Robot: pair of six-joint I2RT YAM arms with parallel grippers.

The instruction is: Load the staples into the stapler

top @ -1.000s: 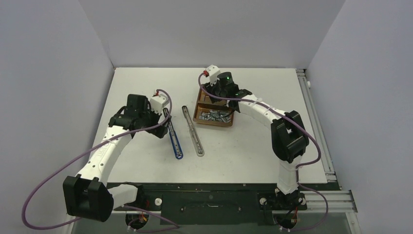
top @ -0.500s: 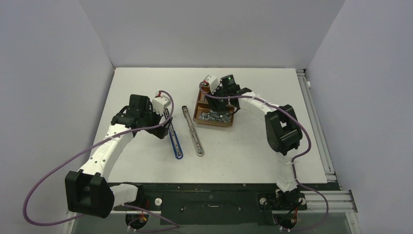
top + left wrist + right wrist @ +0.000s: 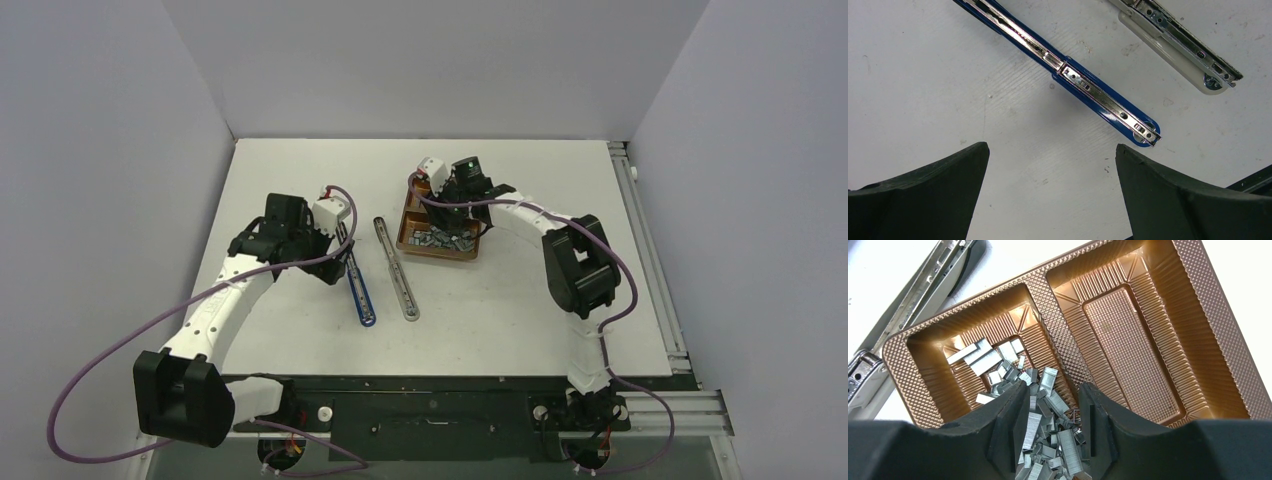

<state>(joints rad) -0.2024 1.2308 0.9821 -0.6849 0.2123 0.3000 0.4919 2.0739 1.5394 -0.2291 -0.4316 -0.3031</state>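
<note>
The staples [image 3: 1048,412] lie in a loose silver pile in the front compartment of a copper tray [image 3: 1050,305]; they also show in the top view [image 3: 441,238]. My right gripper [image 3: 1053,390] is part open, its jaws lowered either side of the pile and not shut. It shows in the top view [image 3: 456,212] over the tray [image 3: 412,243]. A blue stapler [image 3: 358,285], opened flat, lies left of a grey-white stapler [image 3: 397,268], also opened flat. My left gripper [image 3: 1052,147] is open and empty, above the table just beside the blue stapler [image 3: 1098,97].
The tray's back compartment [image 3: 1135,347] holds nothing. The grey-white stapler [image 3: 918,300] lies just left of the tray. White walls close the table at the back and the left. A metal rail [image 3: 650,260] runs along the right edge.
My right gripper has moved from the tray's far end down over the staple compartment. The left arm has barely shifted.
</note>
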